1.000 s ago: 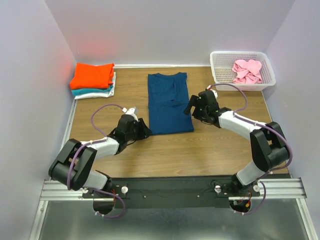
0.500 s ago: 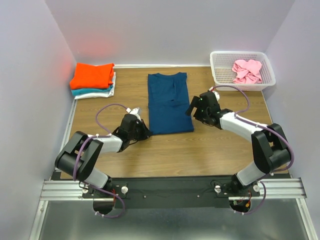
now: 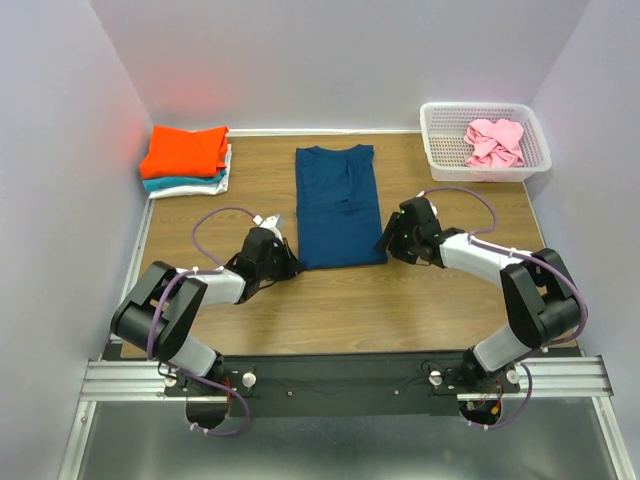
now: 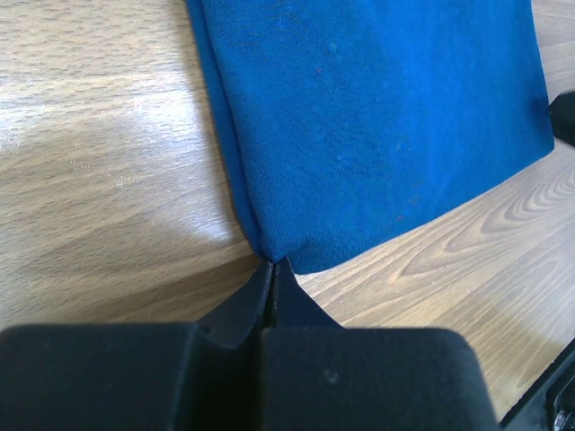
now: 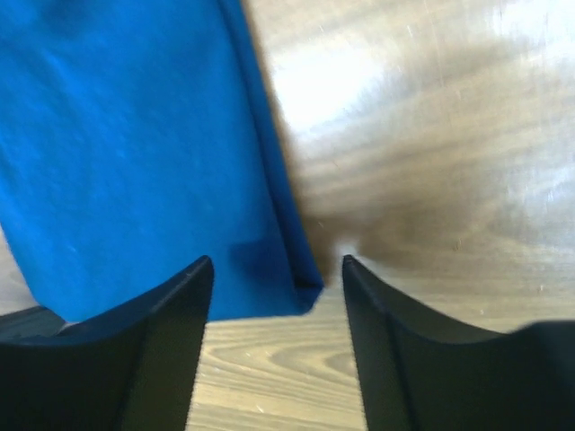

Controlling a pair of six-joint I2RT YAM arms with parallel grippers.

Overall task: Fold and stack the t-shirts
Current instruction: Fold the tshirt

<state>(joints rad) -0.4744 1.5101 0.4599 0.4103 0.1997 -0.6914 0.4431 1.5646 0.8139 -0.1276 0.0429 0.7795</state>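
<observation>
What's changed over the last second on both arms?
The left tool shut on the near-left corner of the navy t-shirt. The right tool slid back to the near-right corner and now straddles it, jaws open. Folded stack and basket stayed put.

navy tee (image 3: 338, 205): folded into long rectangle, flat, mid-table (image 3: 400, 290), collar far | orange tee (image 3: 185, 150): folded, tops far-left stack | teal tee (image 3: 160, 184), white tee (image 3: 200, 189): folded beneath | pink tee (image 3: 494, 141): crumpled in basket (image 3: 436, 150)
</observation>
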